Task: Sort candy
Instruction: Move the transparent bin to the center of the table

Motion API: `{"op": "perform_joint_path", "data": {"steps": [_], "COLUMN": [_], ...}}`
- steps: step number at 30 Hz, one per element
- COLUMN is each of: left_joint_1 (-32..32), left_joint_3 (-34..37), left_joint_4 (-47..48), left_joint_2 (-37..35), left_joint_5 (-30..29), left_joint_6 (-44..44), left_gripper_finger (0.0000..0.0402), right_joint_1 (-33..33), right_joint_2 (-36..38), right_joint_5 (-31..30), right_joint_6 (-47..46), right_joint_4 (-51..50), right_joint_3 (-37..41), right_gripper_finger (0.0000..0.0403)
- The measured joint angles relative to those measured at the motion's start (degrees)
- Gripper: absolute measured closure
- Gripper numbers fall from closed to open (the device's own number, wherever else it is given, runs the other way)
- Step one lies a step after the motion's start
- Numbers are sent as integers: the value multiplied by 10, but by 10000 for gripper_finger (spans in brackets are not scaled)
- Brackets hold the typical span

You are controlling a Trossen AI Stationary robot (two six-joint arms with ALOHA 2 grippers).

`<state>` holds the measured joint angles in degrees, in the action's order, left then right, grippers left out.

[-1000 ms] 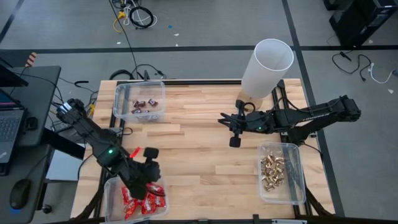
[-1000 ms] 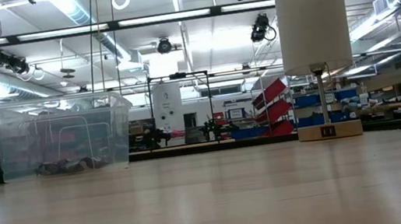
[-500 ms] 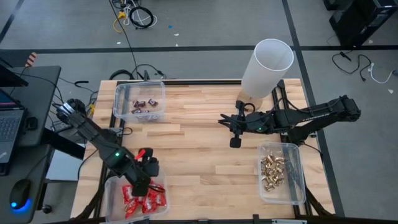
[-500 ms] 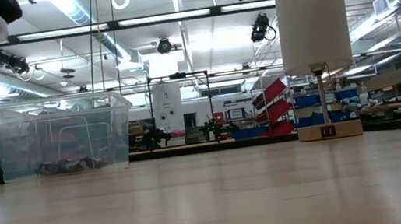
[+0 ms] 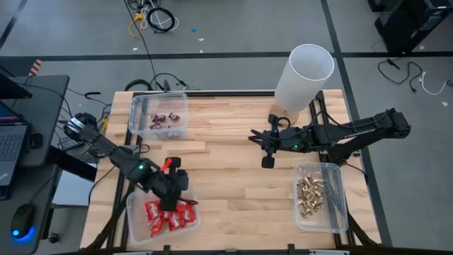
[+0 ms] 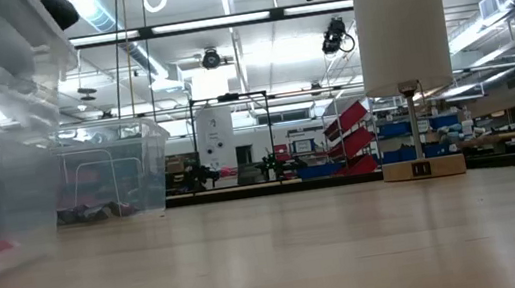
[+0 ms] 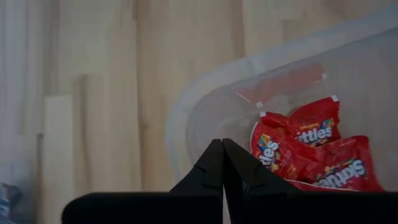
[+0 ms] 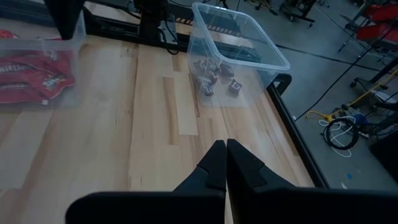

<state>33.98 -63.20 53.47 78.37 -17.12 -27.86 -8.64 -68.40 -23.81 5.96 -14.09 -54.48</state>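
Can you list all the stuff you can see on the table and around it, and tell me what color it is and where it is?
Red candy packets: a pile, shiny red, in the clear bin at the near left corner.
Gold candy: a pile, gold foil, in the clear bin at the near right.
Dark mini bars: a handful, purple-brown, in the clear bin at the far left.
Clear bins: three, see-through plastic, one for each candy.
Table: one, light wood.
Lamp: one, white shade, far right edge of the table.
Laptop: one, dark, on a desk left of the table.
Mouse: one, dark, same desk.
Cables: a tangle, on the grey floor beyond the table.
Left tool: shut, over the red bin's far edge.
Right tool: shut, above mid-table.
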Motion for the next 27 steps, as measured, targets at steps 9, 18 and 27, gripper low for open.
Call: {"op": "perform_joint_path", "data": {"steps": [9,18,27], "left_joint_1": [-58,-117,-153], "left_joint_3": [0,1,1], "left_joint_4": [-1,-51,-112], "left_joint_2": [0,0,11], "left_joint_5": [-6,-8,60], "left_joint_6": [124,259,351], "left_gripper_finger": [401,401,401], "right_joint_1": [0,0,0], "right_joint_2": [0,0,0], "right_joint_5": [0,0,0], "right_joint_6": [0,0,-17], "right_joint_4": [-2,-4,-34], "right_joint_3": [0,0,0], "right_gripper_finger": [403,403,403]}}
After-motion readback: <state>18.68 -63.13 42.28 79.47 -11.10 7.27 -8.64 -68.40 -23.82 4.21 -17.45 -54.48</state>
